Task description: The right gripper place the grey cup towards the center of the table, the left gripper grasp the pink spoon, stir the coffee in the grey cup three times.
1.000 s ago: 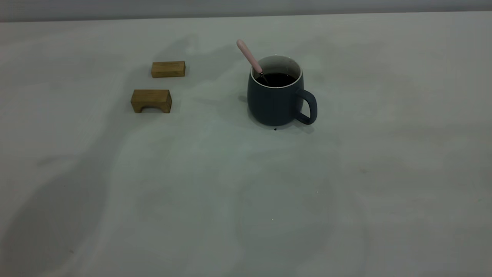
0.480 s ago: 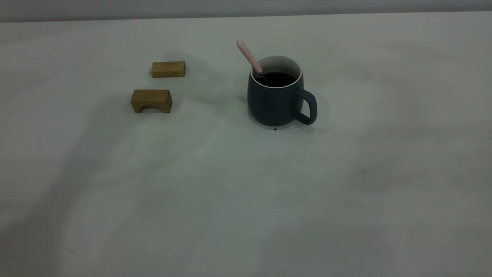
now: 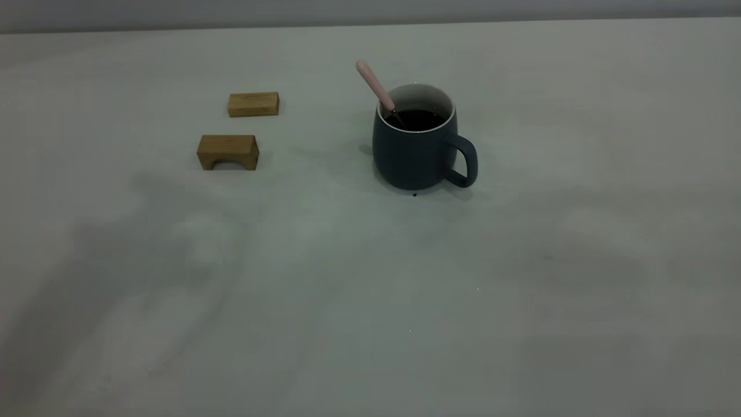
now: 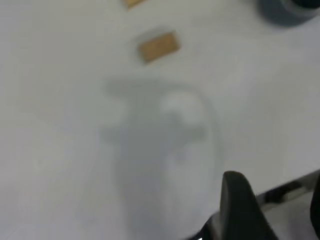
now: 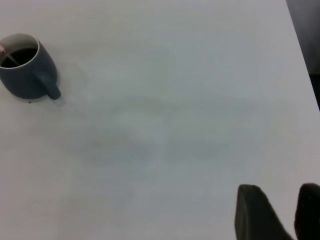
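The grey cup point(image 3: 414, 152) stands upright near the middle of the table point(image 3: 370, 289), its handle toward the right arm's side. It holds dark coffee point(image 3: 418, 120). The pink spoon point(image 3: 373, 83) leans in it, handle up over the rim, with nothing holding it. Neither gripper shows in the exterior view. In the left wrist view my left gripper point(image 4: 277, 202) is open and empty above bare table, with the cup point(image 4: 285, 11) far off. My right gripper point(image 5: 282, 205) is partly closed and empty, well away from the cup point(image 5: 26, 72).
Two small wooden blocks lie left of the cup: a flat one point(image 3: 253, 104) and an arched one point(image 3: 228, 152). They also show as blocks point(image 4: 158, 46) in the left wrist view. The table's edge point(image 5: 305, 60) runs beside my right gripper.
Cup, spoon and blocks have not moved. The arm shadows on the table's left part have slid toward the near left corner.
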`<action>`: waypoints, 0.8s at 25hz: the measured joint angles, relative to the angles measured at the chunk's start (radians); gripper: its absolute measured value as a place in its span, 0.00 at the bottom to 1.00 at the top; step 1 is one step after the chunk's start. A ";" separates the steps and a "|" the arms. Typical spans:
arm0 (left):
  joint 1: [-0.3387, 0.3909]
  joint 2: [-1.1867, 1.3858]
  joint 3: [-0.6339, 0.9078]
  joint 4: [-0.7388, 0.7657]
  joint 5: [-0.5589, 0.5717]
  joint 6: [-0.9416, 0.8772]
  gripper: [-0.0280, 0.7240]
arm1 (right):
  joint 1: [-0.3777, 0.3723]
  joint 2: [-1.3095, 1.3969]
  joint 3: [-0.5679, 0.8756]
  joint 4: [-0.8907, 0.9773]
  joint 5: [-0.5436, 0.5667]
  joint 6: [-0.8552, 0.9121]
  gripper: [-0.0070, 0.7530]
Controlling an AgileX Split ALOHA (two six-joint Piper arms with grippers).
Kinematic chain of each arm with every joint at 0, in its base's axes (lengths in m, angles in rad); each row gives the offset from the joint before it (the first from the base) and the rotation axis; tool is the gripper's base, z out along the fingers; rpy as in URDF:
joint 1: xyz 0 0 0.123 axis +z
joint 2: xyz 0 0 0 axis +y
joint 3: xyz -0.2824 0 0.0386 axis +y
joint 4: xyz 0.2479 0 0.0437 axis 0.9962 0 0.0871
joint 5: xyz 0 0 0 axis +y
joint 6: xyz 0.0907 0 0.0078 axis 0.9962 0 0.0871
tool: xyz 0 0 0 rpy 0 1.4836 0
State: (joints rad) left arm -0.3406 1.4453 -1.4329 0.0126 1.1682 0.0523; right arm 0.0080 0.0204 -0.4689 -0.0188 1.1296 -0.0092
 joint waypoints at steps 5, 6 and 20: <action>0.000 -0.208 0.279 0.020 0.000 -0.100 0.59 | 0.000 0.000 0.000 0.000 0.000 0.000 0.32; 0.000 -0.256 0.340 0.020 0.000 -0.108 0.59 | 0.000 0.000 0.000 0.000 0.000 0.000 0.32; 0.214 -0.887 0.843 0.009 -0.005 -0.109 0.59 | 0.000 0.000 0.000 0.000 0.000 0.000 0.32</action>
State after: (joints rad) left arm -0.1268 0.5584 -0.5898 0.0220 1.1633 -0.0570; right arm 0.0080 0.0204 -0.4689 -0.0188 1.1296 -0.0092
